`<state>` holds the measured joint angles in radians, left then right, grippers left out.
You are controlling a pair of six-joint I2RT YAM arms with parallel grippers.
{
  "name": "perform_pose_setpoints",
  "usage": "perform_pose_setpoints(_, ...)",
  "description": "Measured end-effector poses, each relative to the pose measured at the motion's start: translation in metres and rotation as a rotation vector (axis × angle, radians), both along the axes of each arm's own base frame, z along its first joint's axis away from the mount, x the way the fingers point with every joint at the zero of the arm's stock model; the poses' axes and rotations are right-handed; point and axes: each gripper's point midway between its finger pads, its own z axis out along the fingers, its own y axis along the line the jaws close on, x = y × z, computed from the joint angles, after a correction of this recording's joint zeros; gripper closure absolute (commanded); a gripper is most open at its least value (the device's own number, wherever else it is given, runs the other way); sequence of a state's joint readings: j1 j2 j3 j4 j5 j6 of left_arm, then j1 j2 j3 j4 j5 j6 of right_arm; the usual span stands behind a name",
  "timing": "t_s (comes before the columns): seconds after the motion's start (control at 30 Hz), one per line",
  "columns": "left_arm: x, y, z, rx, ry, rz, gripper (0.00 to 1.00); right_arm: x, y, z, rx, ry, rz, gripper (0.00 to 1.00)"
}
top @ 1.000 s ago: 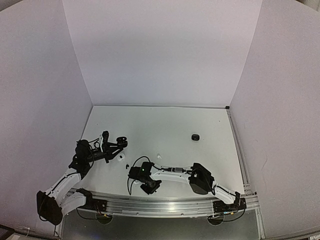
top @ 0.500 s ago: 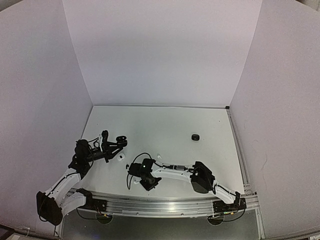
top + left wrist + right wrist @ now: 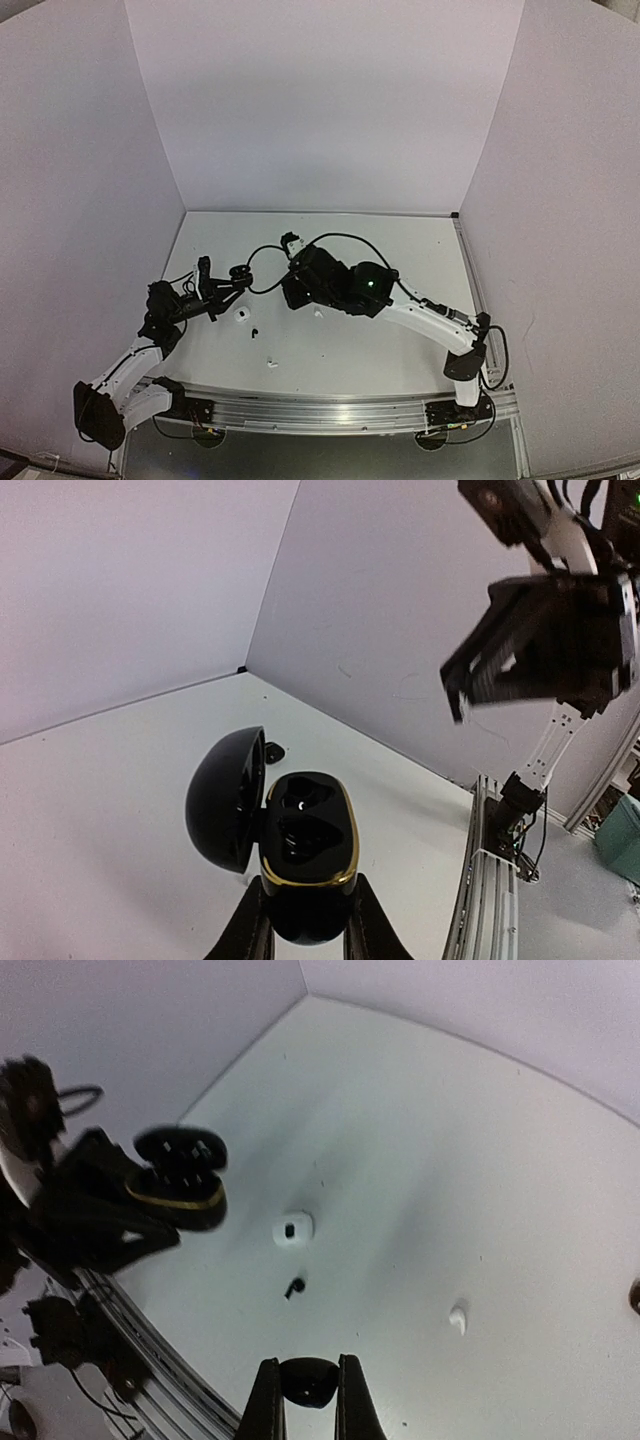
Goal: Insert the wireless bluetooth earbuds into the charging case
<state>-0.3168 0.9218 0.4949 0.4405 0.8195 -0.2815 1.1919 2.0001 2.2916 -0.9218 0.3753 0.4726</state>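
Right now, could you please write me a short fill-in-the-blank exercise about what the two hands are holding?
1. The left hand holds a black charging case with its lid standing ____.
2. The rim of this case is ____ in colour.
3. The right hand is shut on one small ____ earbud.
Missing words: open; gold; black.

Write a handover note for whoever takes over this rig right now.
Left pincer: shut on the open black case; its wells look empty.
Right pincer: held high, shut on a small black bud.
On the table: white case, loose black bud, white bud.
Done: nothing seated. Left: seat the held bud in the case, then the others.
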Motion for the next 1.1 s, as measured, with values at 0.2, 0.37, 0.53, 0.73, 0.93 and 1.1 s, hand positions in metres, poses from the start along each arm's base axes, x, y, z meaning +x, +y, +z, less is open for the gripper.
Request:
perform_pose_setpoints(0.2,-0.008,-0.003,0.010,-0.024,-0.087,-0.051,1.00,0.012,0.020,0.066,0.212,-0.159,0.018,1.00)
perform_pose_setpoints(0.37,-0.013,-0.006,0.015,-0.031,-0.131,-0.090,1.00,0.012,0.041,0.081,0.312,-0.216,0.069,1.00)
perform_pose_setpoints(0.53,-0.014,-0.010,0.018,-0.034,-0.163,-0.126,1.00,0.001,0.065,0.063,0.324,-0.246,0.161,1.00)
perform_pose_setpoints(0.73,-0.011,-0.011,0.026,-0.045,-0.176,-0.130,1.00,-0.019,0.080,0.052,0.311,-0.289,0.237,1.00)
perform_pose_setpoints(0.93,-0.013,-0.012,0.032,-0.040,-0.219,-0.147,1.00,-0.016,0.080,0.056,0.294,-0.350,0.232,1.00)
perform_pose_setpoints(1.1,-0.015,-0.014,0.031,-0.032,-0.228,-0.168,1.00,-0.008,0.076,0.054,0.256,-0.399,0.211,1.00)
